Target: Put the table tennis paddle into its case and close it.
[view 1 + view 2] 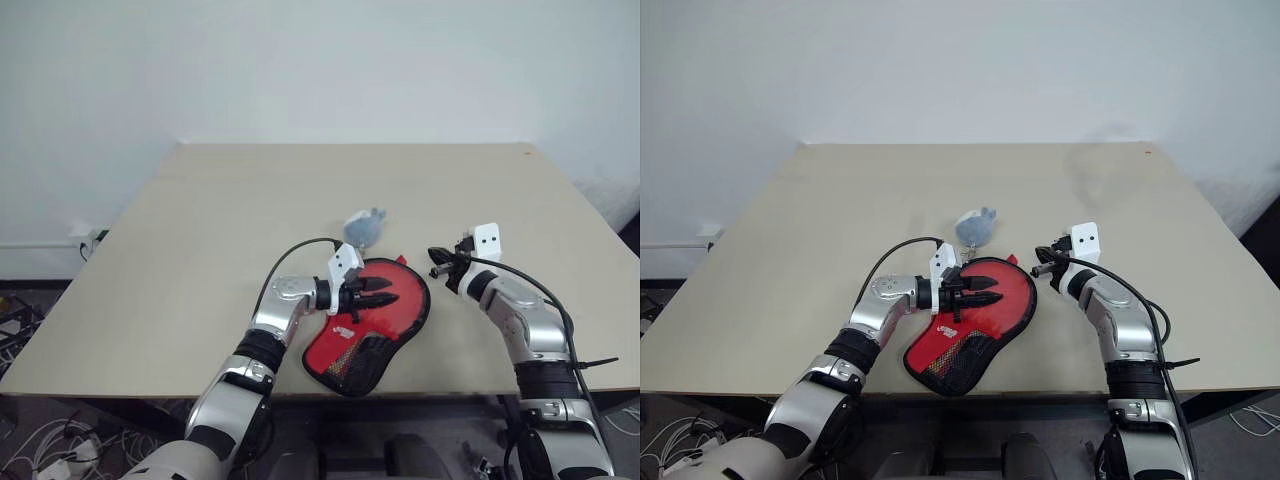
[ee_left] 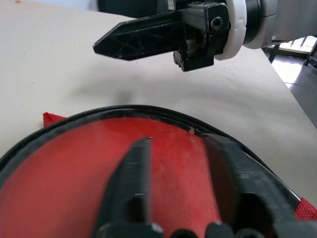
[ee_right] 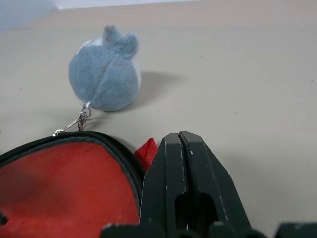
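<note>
Case (image 1: 368,325) lay near the counter's (image 1: 200,240) front edge, at six o'clock, mesh end nearest, with the red table tennis paddle (image 1: 985,300) showing inside through the clear window. Hovered low over the red face, at its nine o'clock side: left pincer (image 1: 388,292), fingers (image 2: 130,188) a little apart, gripping nothing visible. Sat at the case's three o'clock, just beside its rim: right pincer (image 1: 1042,262), fingers pressed fully together, empty. Rested beyond, at twelve o'clock, chained to the case: grey-blue puff (image 3: 105,75).

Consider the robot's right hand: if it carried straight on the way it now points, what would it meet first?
Probably the bare table top, ahead of the shut right hand; the case rim lies beside that line. Depth is hard to judge.
</note>
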